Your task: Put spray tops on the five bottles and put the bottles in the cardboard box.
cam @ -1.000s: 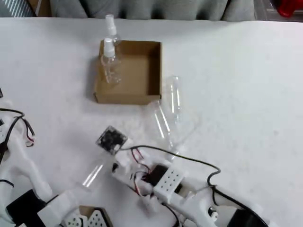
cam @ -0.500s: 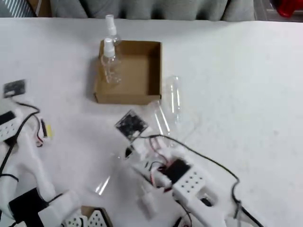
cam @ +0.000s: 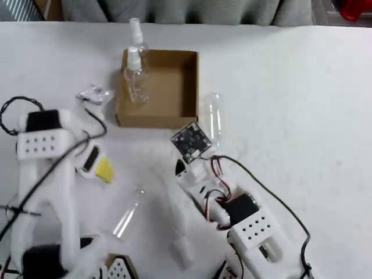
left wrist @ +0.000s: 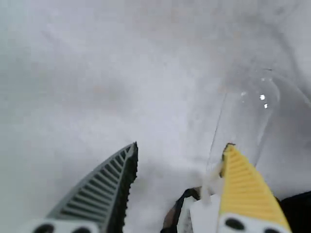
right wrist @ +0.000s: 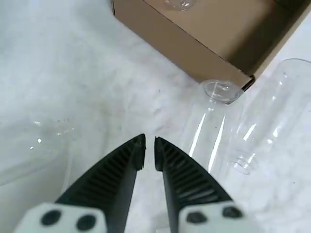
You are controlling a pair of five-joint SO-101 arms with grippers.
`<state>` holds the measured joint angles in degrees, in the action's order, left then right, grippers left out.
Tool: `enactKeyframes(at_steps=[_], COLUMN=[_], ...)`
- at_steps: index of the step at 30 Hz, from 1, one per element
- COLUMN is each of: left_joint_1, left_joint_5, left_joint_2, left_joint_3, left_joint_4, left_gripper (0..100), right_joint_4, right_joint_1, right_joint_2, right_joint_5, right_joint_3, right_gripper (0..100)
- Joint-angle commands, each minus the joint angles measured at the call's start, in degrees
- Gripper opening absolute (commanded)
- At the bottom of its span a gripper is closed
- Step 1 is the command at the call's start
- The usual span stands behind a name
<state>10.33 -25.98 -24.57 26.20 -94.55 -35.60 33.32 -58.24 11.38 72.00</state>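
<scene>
The cardboard box point(cam: 168, 87) point(right wrist: 194, 46) stands at the far middle of the table. One capped bottle point(cam: 135, 75) stands inside it and another capped bottle point(cam: 136, 34) stands in its far left corner. Two topless clear bottles point(cam: 212, 119) point(right wrist: 214, 121) lie right of the box, and a third clear bottle point(cam: 125, 212) point(left wrist: 248, 111) lies near the front. My left gripper point(cam: 97, 164) point(left wrist: 180, 145) is open and empty, beside that third bottle. My right gripper point(cam: 180, 168) point(right wrist: 148, 141) is shut with nothing in it, just in front of the box's near corner.
A small white piece, perhaps a spray top point(cam: 181, 247), lies near the front edge between the arms. Cables trail from both arms over the white table point(cam: 302, 104). Its right half has free room.
The right arm has swung away from the front bottle toward the box and the two lying bottles. The left arm has risen from the front left corner into the table's left side.
</scene>
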Motion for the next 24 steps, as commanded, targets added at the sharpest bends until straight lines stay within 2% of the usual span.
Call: enactKeyframes(at_steps=[1, 4, 9, 13, 20, 24], left_joint_1=[-6.90, -12.09, -15.52, -16.48, -16.57, -18.24], left_joint_5=[-0.79, -0.97, -1.32, -0.88, -0.97, -0.79], left_joint_2=[-8.66, -10.51, -10.59, -10.33, -10.24, -10.15], left_joint_3=[3.69, 7.82, 13.19, 17.93, 26.73, 30.07], left_joint_4=[-0.35, 2.46, 8.62, 10.37, 21.89, 25.41], left_gripper=[27, 27, 28, 35, 36, 36], right_joint_4=[0.22, 0.22, 0.22, 0.22, 0.22, 0.22], right_joint_1=[-0.66, -0.48, -0.48, -0.48, -0.40, -0.40], right_joint_2=[-1.10, -1.10, -1.10, -1.10, -1.10, -1.10], right_joint_5=[0.70, 0.79, 0.79, 0.79, 0.79, 0.79], right_joint_3=[-0.70, -0.62, -0.62, -0.53, -0.53, -0.53], right_gripper=[1.6, 1.6, 1.7, 1.8, 1.8, 1.8])
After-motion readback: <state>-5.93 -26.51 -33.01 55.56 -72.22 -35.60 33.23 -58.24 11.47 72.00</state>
